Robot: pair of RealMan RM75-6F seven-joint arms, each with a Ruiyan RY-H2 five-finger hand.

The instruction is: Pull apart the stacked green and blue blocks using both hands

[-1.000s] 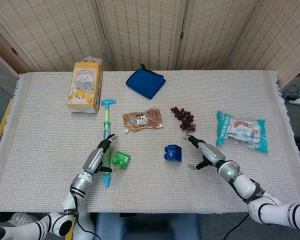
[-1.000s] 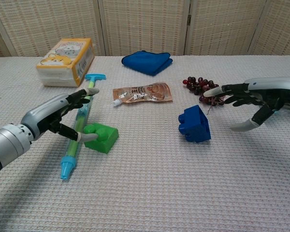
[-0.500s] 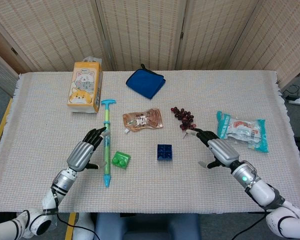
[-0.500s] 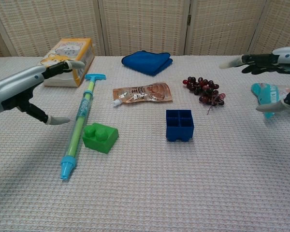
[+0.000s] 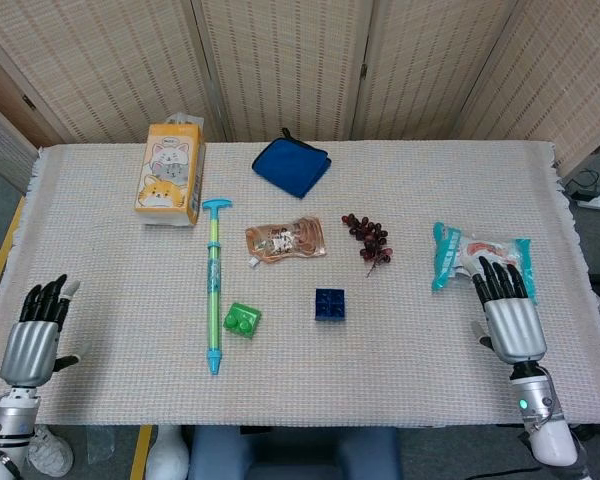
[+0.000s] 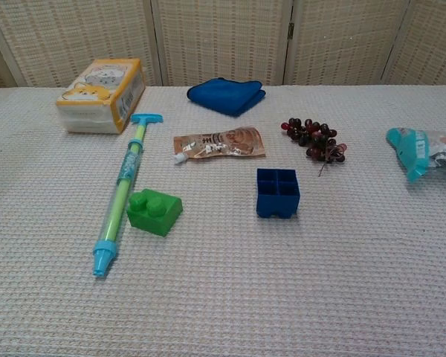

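Observation:
The green block [image 5: 242, 320] [image 6: 154, 211] lies by itself on the cloth, studs up, just right of a long water squirter. The blue block [image 5: 330, 304] [image 6: 277, 193] lies apart from it toward the middle, its hollow underside facing up. My left hand [image 5: 35, 331] is at the table's near left edge, fingers apart, holding nothing. At the near right, my right hand [image 5: 507, 308] is likewise empty with fingers spread, just below a snack packet. Neither hand appears in the chest view.
A teal and green water squirter [image 5: 214, 283] lies lengthwise left of the green block. A foil pouch [image 5: 284, 240], grapes [image 5: 369, 237], a blue cloth [image 5: 291, 165], an orange tissue pack [image 5: 170, 179] and a teal snack packet [image 5: 481, 261] sit farther back.
Both hands let go of the blocks and drew back to the table's near corners, leaving the chest view. The blue block tipped over to rest with its hollow side up.

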